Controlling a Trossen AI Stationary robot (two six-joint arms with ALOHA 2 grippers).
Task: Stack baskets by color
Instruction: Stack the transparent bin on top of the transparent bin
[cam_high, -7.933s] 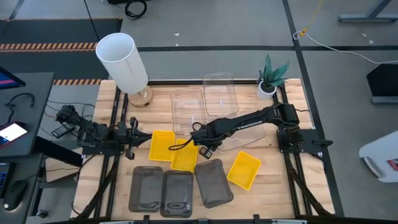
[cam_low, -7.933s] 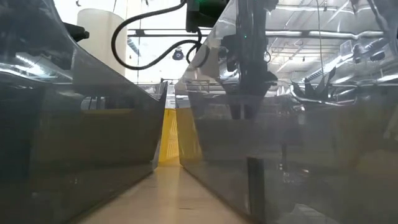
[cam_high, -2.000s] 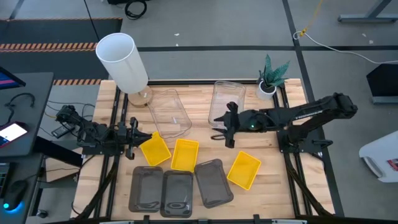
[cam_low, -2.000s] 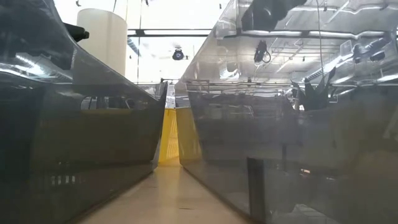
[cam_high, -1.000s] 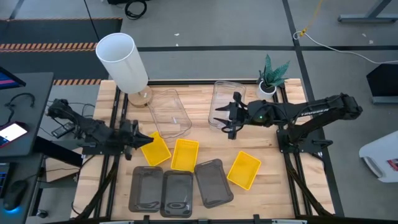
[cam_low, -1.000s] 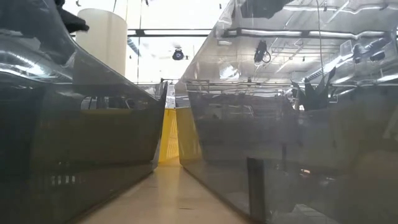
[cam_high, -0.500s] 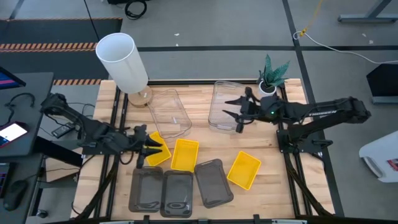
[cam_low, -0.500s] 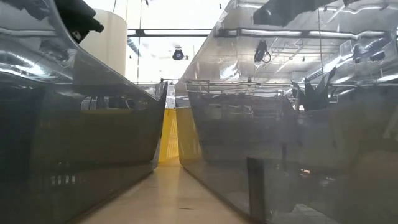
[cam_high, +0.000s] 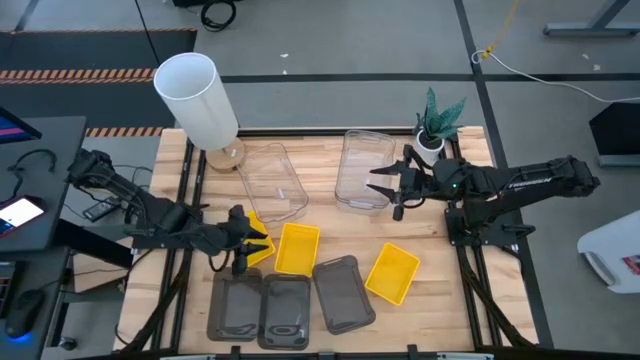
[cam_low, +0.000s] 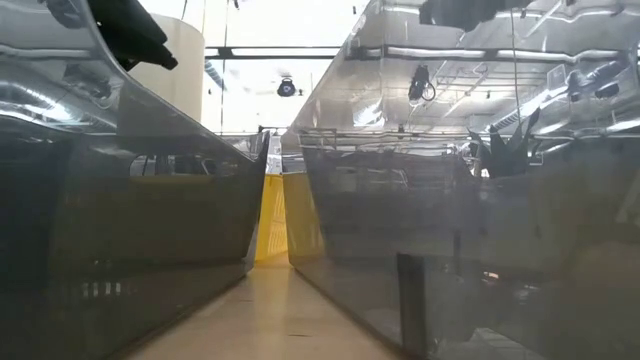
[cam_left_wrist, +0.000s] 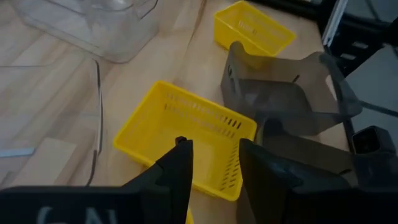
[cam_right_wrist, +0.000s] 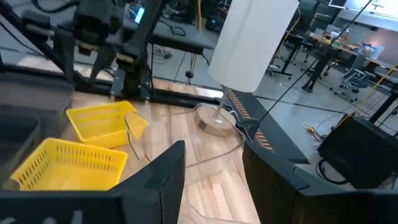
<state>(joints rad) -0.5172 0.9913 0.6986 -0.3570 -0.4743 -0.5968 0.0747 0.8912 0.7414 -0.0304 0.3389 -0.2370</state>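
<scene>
Three yellow baskets lie on the table: the left one (cam_high: 256, 232), the middle one (cam_high: 297, 248) (cam_left_wrist: 186, 137) and the right one (cam_high: 392, 272) (cam_left_wrist: 252, 28). Three dark grey baskets (cam_high: 285, 308) sit side by side along the near edge. Clear baskets rest at the far middle (cam_high: 272, 182) and far right (cam_high: 363, 168). My left gripper (cam_high: 250, 248) (cam_left_wrist: 214, 155) hovers open over the left yellow basket, facing the middle one. My right gripper (cam_high: 383, 192) (cam_right_wrist: 214, 168) stands open in the air just right of the far-right clear basket.
A tall white cylinder (cam_high: 198, 100) stands at the far left corner. A small potted plant (cam_high: 436, 125) is at the far right corner. In the low view the grey basket walls (cam_low: 130, 230) fill the foreground. Bare wood (cam_high: 330, 225) lies between the clear and yellow baskets.
My left gripper has moved from the table's left edge toward the right and near side, coming over the left yellow basket. It tipped further down and has opened. My right gripper has risen and moved toward the far side and a little right, to the far-right clear basket, staying open.
</scene>
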